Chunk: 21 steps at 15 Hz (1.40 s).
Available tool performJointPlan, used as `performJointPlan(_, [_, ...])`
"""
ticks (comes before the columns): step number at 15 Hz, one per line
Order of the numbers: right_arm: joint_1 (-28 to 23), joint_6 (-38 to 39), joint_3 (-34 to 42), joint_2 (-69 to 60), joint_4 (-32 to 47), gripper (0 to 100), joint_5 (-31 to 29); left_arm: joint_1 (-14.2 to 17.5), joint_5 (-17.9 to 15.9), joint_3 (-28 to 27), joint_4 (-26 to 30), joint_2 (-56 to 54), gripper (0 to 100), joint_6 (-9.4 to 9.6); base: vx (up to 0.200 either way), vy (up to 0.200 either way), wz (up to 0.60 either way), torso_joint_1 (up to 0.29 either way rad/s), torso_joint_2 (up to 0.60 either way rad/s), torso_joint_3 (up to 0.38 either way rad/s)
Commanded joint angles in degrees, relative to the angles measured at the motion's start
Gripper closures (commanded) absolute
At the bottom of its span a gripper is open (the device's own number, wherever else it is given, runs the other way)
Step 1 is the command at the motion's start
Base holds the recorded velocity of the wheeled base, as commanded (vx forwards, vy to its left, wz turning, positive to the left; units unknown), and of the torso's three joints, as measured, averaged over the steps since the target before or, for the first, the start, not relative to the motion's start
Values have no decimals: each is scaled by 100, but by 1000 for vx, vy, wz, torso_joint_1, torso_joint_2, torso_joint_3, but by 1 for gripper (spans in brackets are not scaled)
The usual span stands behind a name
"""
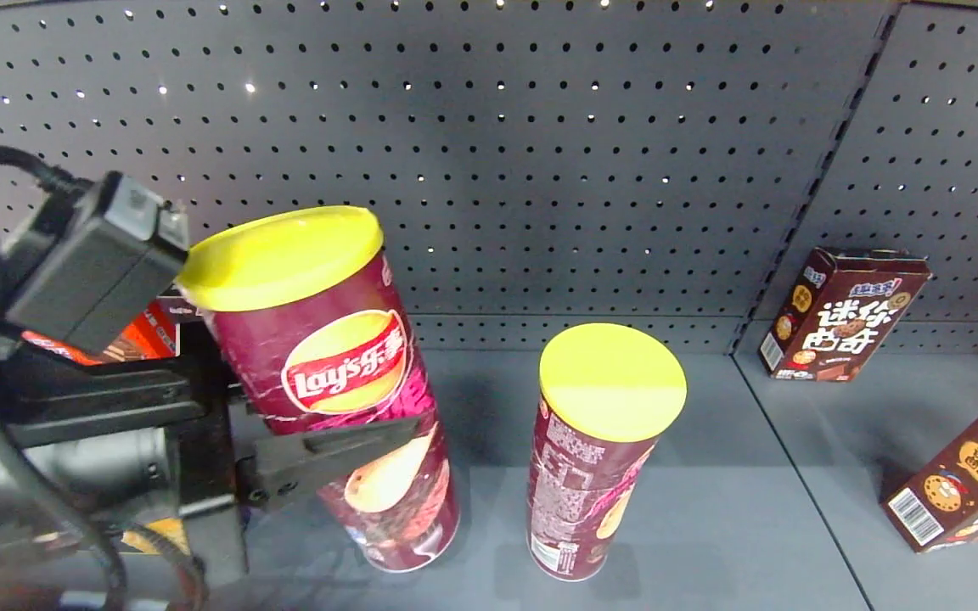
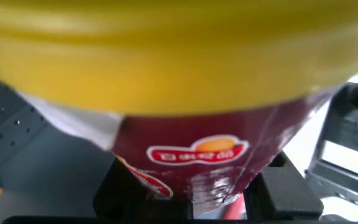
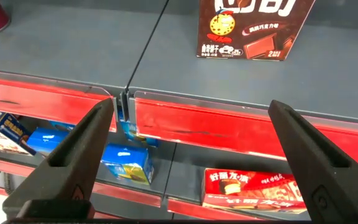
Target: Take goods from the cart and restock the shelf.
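Head view: the left gripper is clamped across the middle of a maroon chip can with a yellow lid. The can leans, top tipped toward the arm, and its base is low over the grey shelf deck - whether it touches yet I cannot tell. Just beside it a second chip can stands upright, with a gap between the two. Two cookie boxes, one upright by the pegboard and one farther forward, sit well apart on the next bay.

The step looks like setting down. The can should be brought upright before the fingers let go, or it may topple into its neighbour. Keeping it in line with the standing can would make a tidy row.

Left wrist view: black fingers press both sides of the can under its lid, a firm grip. Opening only once the base sits flat seems wise - the glossy wall could slip.

Right wrist view: the right gripper is spread wide with nothing in it. It hangs before the shelf's red front rail, with blue boxes on the tier below.
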Motion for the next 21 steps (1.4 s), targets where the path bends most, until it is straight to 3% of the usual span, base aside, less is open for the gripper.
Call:
performJointPlan(1, [1, -4, 0, 13, -1, 0, 2, 175, -29, -619, -128, 883, 100, 52, 0, 0, 0, 0, 0, 0])
performJointPlan(3, [1, -4, 0, 22, -1, 0, 2, 263, -117, -1068, -128, 1234, 100, 87, 0, 0, 0, 0, 0, 0])
performJointPlan(4, [1, -4, 0, 22, -1, 0, 2, 307, -205, -1182, -128, 1357, 100, 202, 0, 0, 0, 0, 0, 0])
performJointPlan(5, [1, -4, 0, 22, -1, 0, 2, 483, -416, -1287, -164, 1595, 100, 553, 0, 0, 0, 0, 0, 0])
performJointPlan(6, [1, -4, 0, 22, -1, 0, 2, 623, -592, -1331, -172, 1744, 100, 764, 0, 0, 0, 0, 0, 0])
performJointPlan(7, [1, -4, 0, 22, -1, 0, 2, 667, -662, -1472, -172, 1929, 100, 861, 0, 0, 0, 0, 0, 0])
performJointPlan(21, [1, -4, 0, 22, -1, 0, 2, 615, -680, -2922, -172, 3370, 100, 878, 0, 0, 0, 0, 0, 0])
